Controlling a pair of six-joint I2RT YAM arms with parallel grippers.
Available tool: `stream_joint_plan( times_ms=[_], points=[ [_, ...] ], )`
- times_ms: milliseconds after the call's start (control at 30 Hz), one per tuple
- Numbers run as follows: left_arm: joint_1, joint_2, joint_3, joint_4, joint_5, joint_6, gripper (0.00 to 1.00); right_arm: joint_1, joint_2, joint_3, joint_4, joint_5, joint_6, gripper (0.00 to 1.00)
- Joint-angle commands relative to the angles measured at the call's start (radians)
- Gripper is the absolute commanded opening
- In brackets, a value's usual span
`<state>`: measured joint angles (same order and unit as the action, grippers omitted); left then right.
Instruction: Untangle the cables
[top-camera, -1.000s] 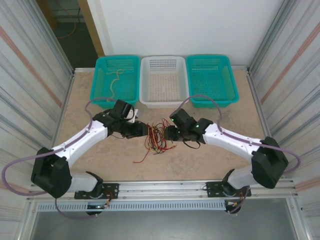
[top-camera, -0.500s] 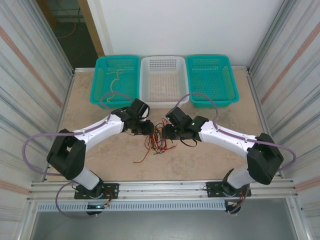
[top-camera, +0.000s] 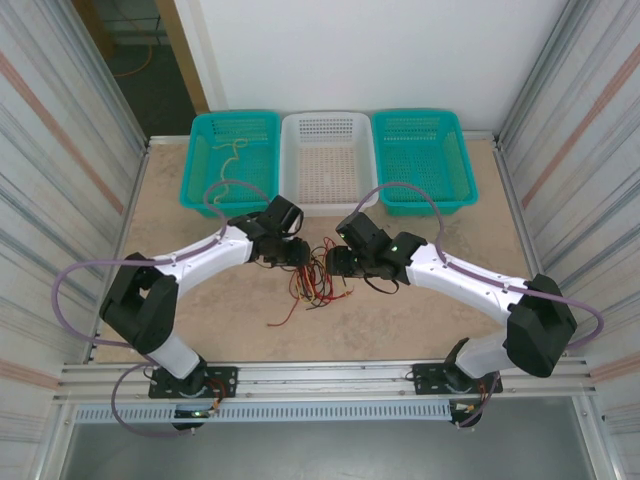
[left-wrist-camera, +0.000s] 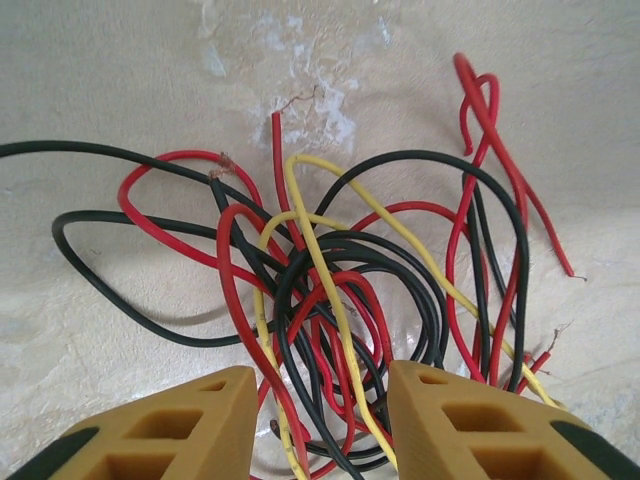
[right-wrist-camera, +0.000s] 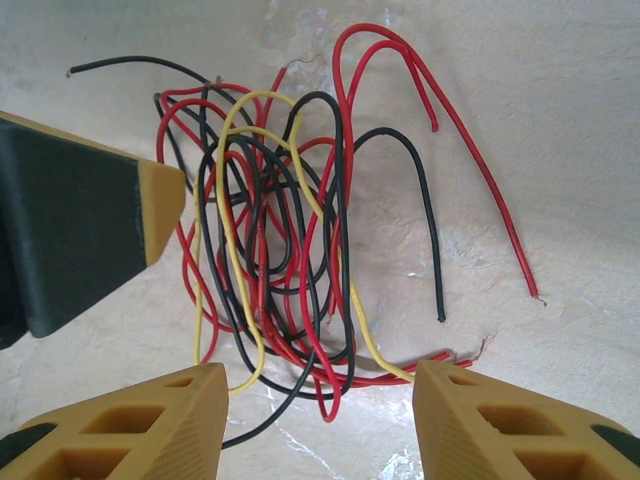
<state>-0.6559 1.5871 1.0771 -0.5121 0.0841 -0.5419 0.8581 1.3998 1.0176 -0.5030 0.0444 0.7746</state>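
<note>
The cables (top-camera: 318, 282) lie as a tangle of thin red, black and yellow wires on the table's middle. In the left wrist view the cables (left-wrist-camera: 340, 290) loop in front of my left gripper (left-wrist-camera: 320, 385), which is open, with several strands running loosely through the gap between its fingers (left-wrist-camera: 170, 430). My left gripper (top-camera: 298, 256) hangs over the tangle's far left edge. My right gripper (top-camera: 332, 263) is at the tangle's far right edge. It is open in its wrist view (right-wrist-camera: 320, 375), with the cables (right-wrist-camera: 280, 250) just ahead and one red loop end reaching toward the gap.
Three baskets stand along the back: a teal one (top-camera: 196, 150) holding a tan cable (top-camera: 233, 155), a white one (top-camera: 328, 117) and another teal one (top-camera: 462, 165). The left gripper's finger (right-wrist-camera: 80, 230) intrudes at the left of the right wrist view.
The left arm swung right and forward, bringing its gripper up to the tangle. Its jaws narrowed. The right gripper barely moved.
</note>
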Motion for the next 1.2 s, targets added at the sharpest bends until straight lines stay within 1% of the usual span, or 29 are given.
stream_joint_plan(
  times_ms=[0,33,67,100,133,167,200,300,400,533,600,633,733,800,867,1067,1167],
  points=[
    [-0.005,-0.015,-0.004,-0.024,-0.048,0.022,0.39,0.005,-0.017,0.045,-0.054,0.085,0.041,0.53],
    [-0.005,-0.006,0.001,-0.03,-0.05,0.021,0.39,0.013,-0.013,0.062,-0.09,0.13,0.071,0.59],
    [-0.005,0.001,0.007,-0.039,-0.057,0.02,0.38,0.013,-0.008,0.08,-0.114,0.131,0.086,0.64],
    [-0.004,0.006,0.009,-0.043,-0.061,0.023,0.38,0.016,-0.004,0.089,-0.12,0.134,0.075,0.67],
    [-0.004,0.006,0.01,-0.044,-0.066,0.022,0.37,0.028,-0.005,0.097,-0.136,0.182,0.077,0.7],
    [-0.004,0.006,0.009,-0.038,-0.065,0.022,0.37,0.043,-0.012,0.097,-0.147,0.243,0.092,0.7],
    [-0.002,0.006,0.009,-0.033,-0.062,0.024,0.37,0.052,-0.018,0.089,-0.141,0.271,0.087,0.7],
    [0.005,0.018,0.006,-0.023,-0.055,0.025,0.34,0.052,-0.052,0.055,-0.119,0.293,0.091,0.7],
    [0.013,0.037,-0.002,-0.004,-0.035,0.022,0.27,0.042,-0.079,0.035,-0.111,0.274,0.094,0.69],
    [0.014,0.065,0.003,0.008,-0.027,0.022,0.22,0.03,-0.106,0.018,-0.094,0.226,0.066,0.66],
    [0.014,0.075,0.008,0.006,-0.027,0.023,0.21,0.028,-0.124,0.005,-0.075,0.204,0.056,0.65],
    [0.014,0.074,0.011,0.003,-0.023,0.021,0.19,0.029,-0.135,-0.001,-0.066,0.198,0.051,0.65],
    [0.012,0.037,0.013,0.0,-0.008,0.009,0.0,0.026,-0.172,-0.022,-0.038,0.183,0.04,0.65],
    [-0.003,-0.02,0.015,-0.002,-0.007,0.002,0.0,0.025,-0.2,-0.043,0.001,0.156,0.025,0.65],
    [-0.018,-0.081,0.021,0.006,0.019,0.005,0.0,0.025,-0.226,-0.065,0.044,0.127,0.01,0.67],
    [-0.043,-0.226,0.074,0.005,0.191,0.037,0.0,0.024,-0.256,-0.069,0.134,0.045,-0.035,0.77],
    [-0.044,-0.282,0.103,-0.004,0.238,0.042,0.0,0.022,-0.248,-0.045,0.153,0.028,-0.039,0.78]
  ],
)
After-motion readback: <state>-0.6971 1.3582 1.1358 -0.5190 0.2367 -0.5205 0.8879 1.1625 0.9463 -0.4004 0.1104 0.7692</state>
